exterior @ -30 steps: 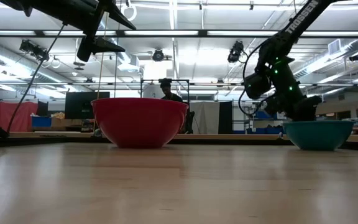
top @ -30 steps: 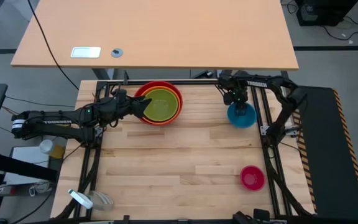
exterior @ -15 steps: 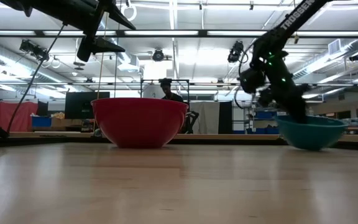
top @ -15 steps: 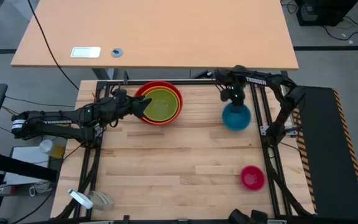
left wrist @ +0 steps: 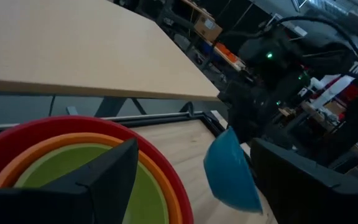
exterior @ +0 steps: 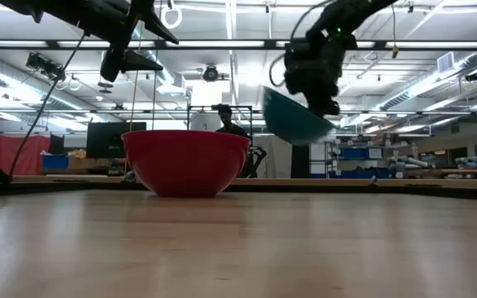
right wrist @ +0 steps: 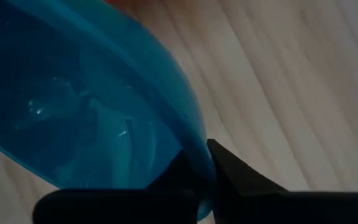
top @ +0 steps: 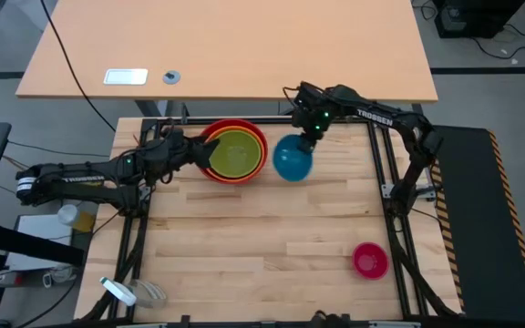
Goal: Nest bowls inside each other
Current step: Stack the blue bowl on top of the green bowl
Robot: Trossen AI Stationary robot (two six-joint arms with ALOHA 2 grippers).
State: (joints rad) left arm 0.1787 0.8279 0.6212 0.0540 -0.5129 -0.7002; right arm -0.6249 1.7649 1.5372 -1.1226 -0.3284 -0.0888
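Observation:
The red bowl [top: 215,133] stands at the far left on its base, with the orange bowl [top: 259,166] and the lime green bowl [top: 235,153] nested in it. My left gripper [top: 206,157] hovers open over the stack's left rim, touching nothing. My right gripper [top: 306,139] is shut on the blue bowl [top: 292,159], which hangs tilted in the air just right of the stack [exterior: 292,120]. The magenta bowl [top: 370,261] sits alone near the table's near right corner. My right gripper pinches the blue bowl's rim [right wrist: 199,152] between its two fingers, one inside the wall and one outside. The fingers come from above, slanting down. The bowl is lifted clear of the table and hangs tilted below the fingers [exterior: 317,99].
A light wooden desk [top: 244,46] stands beyond the table's far edge. Black frame rails [top: 395,210] run along the table's sides. Bare wood lies across the table's middle and near side [top: 262,246]. A person shows far off in the room [exterior: 222,120].
My right gripper has shut on the blue bowl's rim, then risen and swung toward the table's left, toward the red bowl. The blue bowl has left the table at the far right, been lifted clear and tipped over.

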